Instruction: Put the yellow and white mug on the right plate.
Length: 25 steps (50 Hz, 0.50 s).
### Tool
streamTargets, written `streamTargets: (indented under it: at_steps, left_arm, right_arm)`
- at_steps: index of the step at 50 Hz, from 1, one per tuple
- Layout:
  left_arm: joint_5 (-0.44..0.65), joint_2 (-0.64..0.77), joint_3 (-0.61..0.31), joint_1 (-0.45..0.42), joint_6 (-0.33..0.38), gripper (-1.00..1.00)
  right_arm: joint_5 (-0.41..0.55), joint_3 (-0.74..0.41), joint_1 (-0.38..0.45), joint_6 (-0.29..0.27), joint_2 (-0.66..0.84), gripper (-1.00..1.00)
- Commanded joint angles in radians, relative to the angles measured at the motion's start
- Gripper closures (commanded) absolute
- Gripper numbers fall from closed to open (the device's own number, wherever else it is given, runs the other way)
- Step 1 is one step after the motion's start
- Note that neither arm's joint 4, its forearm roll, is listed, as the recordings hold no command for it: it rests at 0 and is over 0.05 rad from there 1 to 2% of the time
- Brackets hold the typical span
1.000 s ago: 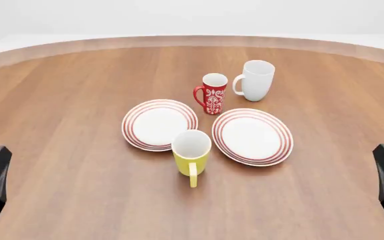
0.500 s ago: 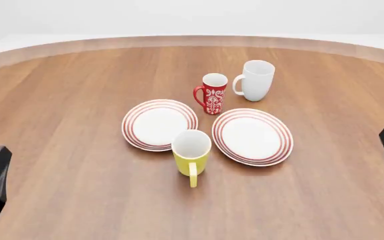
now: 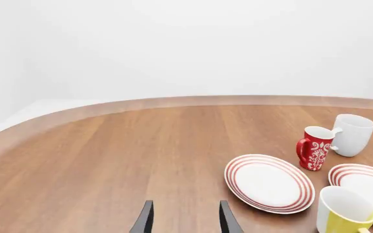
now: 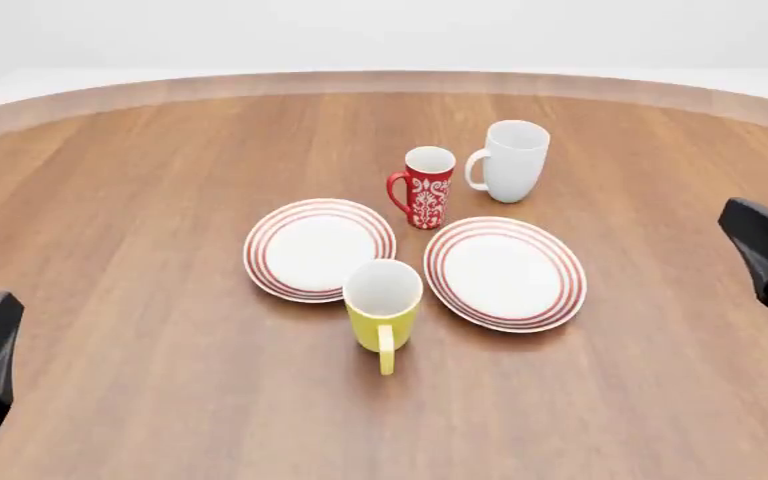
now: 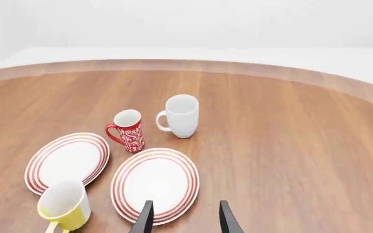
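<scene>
Mug (image 4: 383, 312) upright, yellow, looks rigid, glazed, likely slick and breakable; grip rim wall or handle (handle faces arms). Left pincer (image 3: 183, 218), right pincer (image 5: 184, 218) both spread, empty.

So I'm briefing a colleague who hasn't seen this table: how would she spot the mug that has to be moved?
Find the two red-ringed plates side by side mid-table, the left plate and the right plate. The yellow and white mug stands upright just in front of the gap between them, handle toward the arms. It alone is yellow; the red patterned mug and white mug stand behind the plates.
</scene>
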Motion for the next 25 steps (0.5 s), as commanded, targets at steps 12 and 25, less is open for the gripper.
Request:
streamTargets:
  at_steps: [12, 25]
  left_arm:
    - [0.0, 0.0, 0.0, 0.0, 0.0, -1.0]
    - [0.0, 0.0, 0.0, 0.0, 0.0, -1.0]
  right_arm:
    - [0.213, -0.254, 0.133, 0.041, 0.235, -1.0]
    - [0.285, -0.341, 0.203, 0.095, 0.293, -1.0]
